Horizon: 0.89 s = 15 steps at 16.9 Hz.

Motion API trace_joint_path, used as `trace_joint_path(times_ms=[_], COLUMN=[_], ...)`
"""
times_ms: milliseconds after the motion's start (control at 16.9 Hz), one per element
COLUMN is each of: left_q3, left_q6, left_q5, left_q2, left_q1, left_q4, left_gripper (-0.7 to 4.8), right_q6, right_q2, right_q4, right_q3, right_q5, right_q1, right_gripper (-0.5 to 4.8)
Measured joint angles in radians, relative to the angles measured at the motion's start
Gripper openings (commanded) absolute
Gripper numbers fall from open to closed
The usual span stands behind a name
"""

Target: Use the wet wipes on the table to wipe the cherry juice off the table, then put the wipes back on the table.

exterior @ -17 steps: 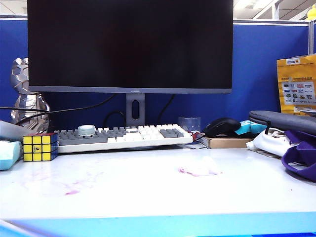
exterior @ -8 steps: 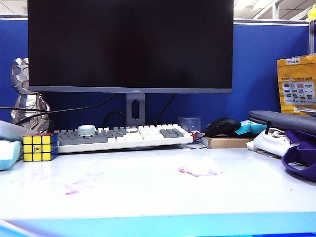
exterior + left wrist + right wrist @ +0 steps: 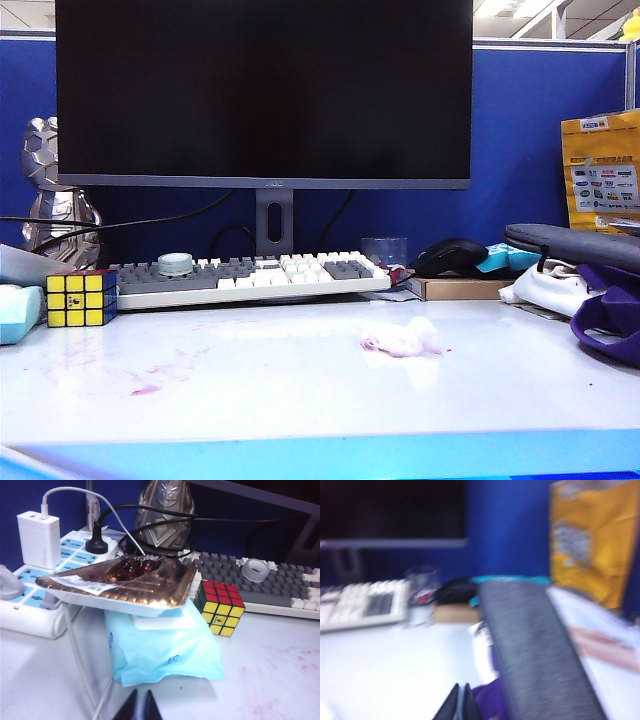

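Exterior view: the wet wipe [image 3: 402,340] lies crumpled and pink on the worktop [image 3: 300,400], let go. Some cherry juice [image 3: 140,375] streaks remain near the Rubik's cube [image 3: 82,297]. Left tool [image 3: 139,707] and right tool [image 3: 459,702] are both pinched closed, holding nothing.

From my feed, a blue partition wall [image 3: 540,130] closes off the back of the desk, with a large dark monitor [image 3: 263,90] on its stand in front of it. Above the partition I see pale ceiling and a strip light [image 3: 497,8]. A yellow bag [image 3: 601,170] leans against the partition at right.
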Motion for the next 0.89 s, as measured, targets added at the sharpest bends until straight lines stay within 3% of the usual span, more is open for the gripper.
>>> trace_joint_path(times_ms=[118, 414, 887], left_q3=[0.0, 0.0, 0.0], left_q6=[0.0, 0.0, 0.0], left_q5=[0.0, 0.0, 0.0], left_q2=[0.0, 0.0, 0.0], left_q1=[0.0, 0.0, 0.0], left_q4=[0.0, 0.0, 0.0], left_gripper=[0.28, 0.28, 0.28], right_q6=[0.0, 0.001, -0.03], right_q2=[-0.028, -0.028, -0.055], right_q4=[0.003, -0.027, -0.195], right_q3=[-0.007, -0.095, -0.131], right_q5=[-0.001, -0.024, -0.051], right_q1=[-0.037, -0.016, -0.013], right_gripper=[-0.01, -0.01, -0.01])
